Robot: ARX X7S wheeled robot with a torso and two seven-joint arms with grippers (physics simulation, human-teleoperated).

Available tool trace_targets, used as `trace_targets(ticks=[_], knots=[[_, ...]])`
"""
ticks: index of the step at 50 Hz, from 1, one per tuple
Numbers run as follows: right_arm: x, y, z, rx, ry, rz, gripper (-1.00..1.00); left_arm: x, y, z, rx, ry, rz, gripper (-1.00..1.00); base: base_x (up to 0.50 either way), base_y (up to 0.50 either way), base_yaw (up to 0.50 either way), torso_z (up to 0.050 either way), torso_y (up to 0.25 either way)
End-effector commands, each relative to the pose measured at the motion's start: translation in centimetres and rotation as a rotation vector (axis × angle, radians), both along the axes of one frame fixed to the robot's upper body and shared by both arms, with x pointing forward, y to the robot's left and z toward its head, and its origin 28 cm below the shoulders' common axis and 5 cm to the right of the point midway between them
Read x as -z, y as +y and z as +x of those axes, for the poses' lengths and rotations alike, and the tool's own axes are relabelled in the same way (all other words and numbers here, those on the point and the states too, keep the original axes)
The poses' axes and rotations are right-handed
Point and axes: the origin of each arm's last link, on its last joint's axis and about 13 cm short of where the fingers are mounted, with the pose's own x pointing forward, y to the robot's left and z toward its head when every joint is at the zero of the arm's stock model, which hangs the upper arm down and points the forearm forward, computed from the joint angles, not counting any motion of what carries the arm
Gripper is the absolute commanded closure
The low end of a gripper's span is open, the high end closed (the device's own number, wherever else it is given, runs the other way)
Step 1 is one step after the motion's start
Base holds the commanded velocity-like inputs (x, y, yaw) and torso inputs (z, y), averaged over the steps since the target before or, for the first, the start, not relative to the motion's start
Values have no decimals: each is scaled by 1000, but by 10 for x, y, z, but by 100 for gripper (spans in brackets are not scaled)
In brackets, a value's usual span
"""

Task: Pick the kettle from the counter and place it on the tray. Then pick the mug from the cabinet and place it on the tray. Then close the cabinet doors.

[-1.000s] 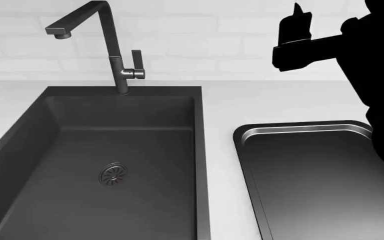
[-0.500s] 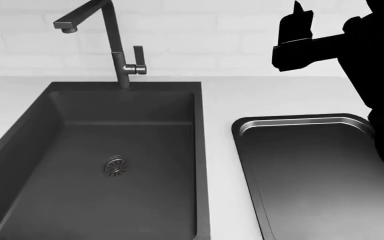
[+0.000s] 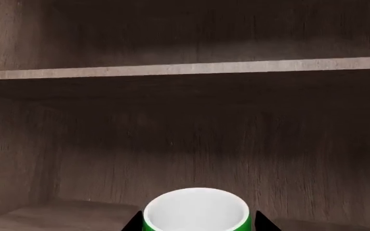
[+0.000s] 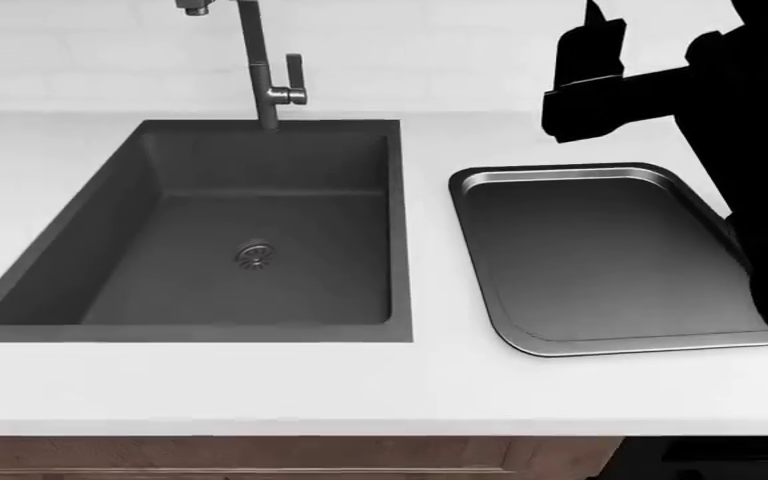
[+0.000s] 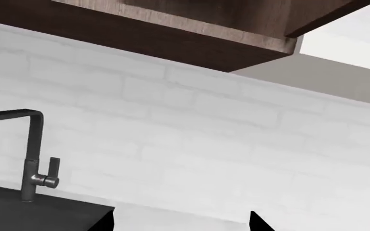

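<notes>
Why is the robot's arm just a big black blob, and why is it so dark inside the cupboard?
Head view: the right arm renders as a flat black silhouette without shading, while the tray rim gleams. Left wrist view: the cabinet interior is dim and shadowed under the shelf, yet the mug inside looks bright white and green. Right wrist view: evenly lit wall, nothing blurred.

Open room above the tray [image 4: 598, 330]; faucet [image 4: 271, 75] behind the sink [image 4: 398, 230], shelf [image 3: 185, 69] over the mug [image 3: 196, 211]

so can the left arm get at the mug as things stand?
Probably yes. In the left wrist view the mug sits right between the two dark fingertips inside the cabinet, with nothing in between. Whether the fingers touch it cannot be told.
</notes>
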Motion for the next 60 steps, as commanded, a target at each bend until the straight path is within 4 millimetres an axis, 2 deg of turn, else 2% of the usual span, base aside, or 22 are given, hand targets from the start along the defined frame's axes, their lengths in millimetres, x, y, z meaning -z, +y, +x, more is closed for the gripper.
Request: trace_targets(ticks=[1, 5, 13, 21, 26, 41, 51, 60], knots=[[2, -1, -1, 0, -8, 13, -100, 22, 4, -1, 29, 9, 5, 100, -203, 0, 0, 0, 0], [5, -2, -1, 1, -15, 19, -100, 42, 5, -5, 70, 22, 16, 100, 0, 0, 0, 0, 0], [11, -6, -3, 7, -19, 36, -100, 102, 9, -8, 143, 81, 19, 100, 0, 0, 0, 0, 0], [14, -6, -1, 0, -26, 44, -100, 133, 10, -14, 185, 102, 29, 100, 0, 0, 0, 0, 0], [14, -7, -1, -3, -30, 49, -100, 164, 8, -13, 217, 147, 40, 100, 0, 0, 0, 0, 0], [16, -11, -1, 4, -27, 71, -100, 240, -3, 8, 286, 284, 13, 100, 0, 0, 0, 0, 0], [18, -12, 0, 2, -21, 78, -100, 273, -19, 22, 327, 364, 40, 100, 0, 0, 0, 0, 0], [16, -14, 1, 8, -22, 82, -100, 281, -38, 41, 349, 418, 91, 100, 0, 0, 0, 0, 0]])
